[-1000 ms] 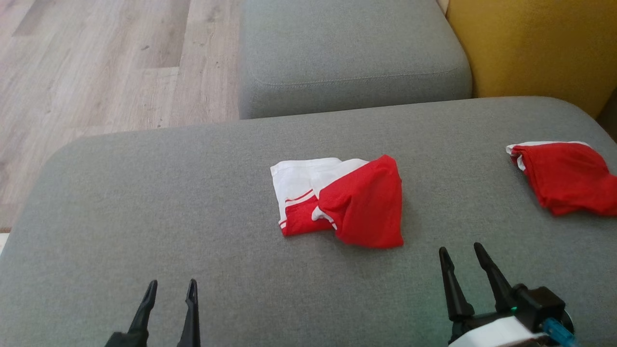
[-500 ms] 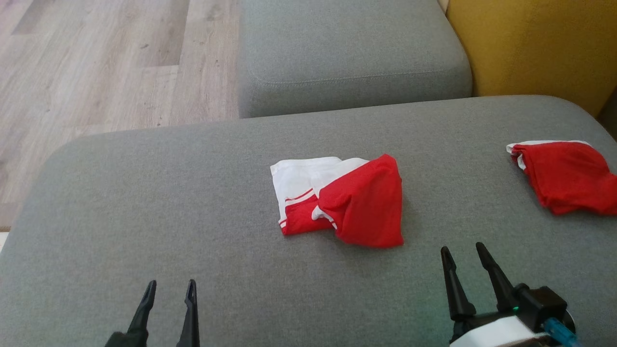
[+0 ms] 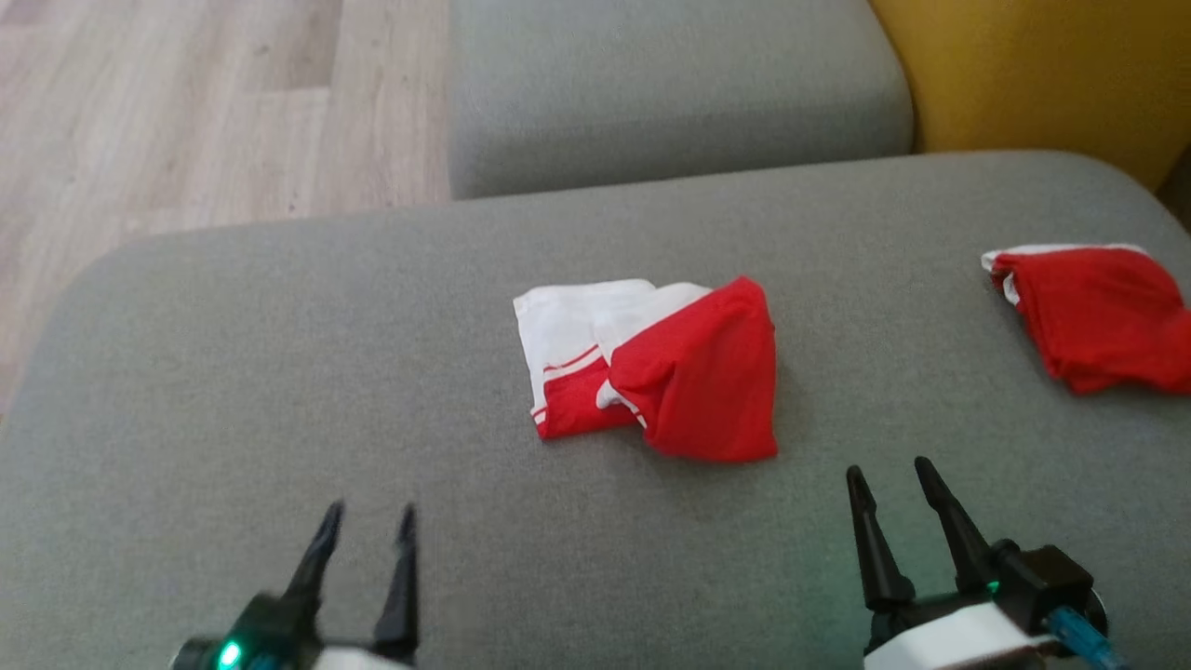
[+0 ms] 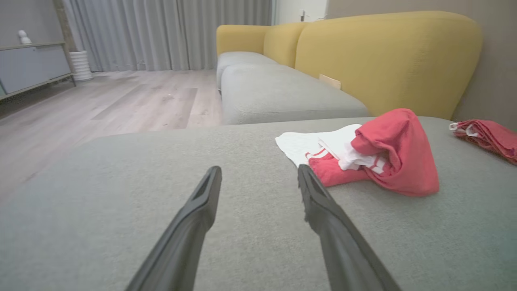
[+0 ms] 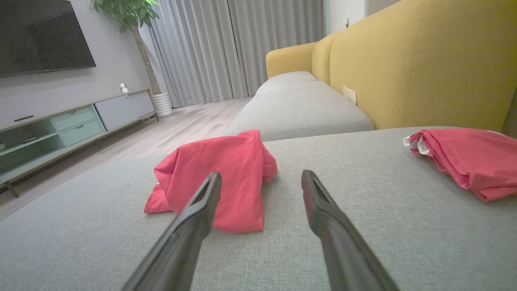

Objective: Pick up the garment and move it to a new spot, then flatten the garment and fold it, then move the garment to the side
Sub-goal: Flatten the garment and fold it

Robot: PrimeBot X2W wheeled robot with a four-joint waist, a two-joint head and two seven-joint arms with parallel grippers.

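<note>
Head view, with both wrist views. We see the garment (image 3: 665, 372), a red-and-white bundle, lying crumpled near the middle of the grey seat cushion (image 3: 279, 391), between the two arms and farther off than both. The left gripper (image 3: 371, 509) sits near and to the left, the right gripper (image 3: 886, 468) near and to the right. On each the jaws are spread wide and grasp nothing, and neither touches the cloth. We judge the first step, the pick-up, to be in hand but not yet made: the garment is neither lifted nor flattened. The next move calls for a reach forward and inward to a loose edge of the bundle, low enough to pinch cloth without digging into the cushion. A second red garment (image 3: 1098, 316) lies at the far right, well apart, cut off by the frame edge. Folds hide the bundle's true outline, so we cannot tell what kind of garment it is. The left gripper's base is blurred.
</note>
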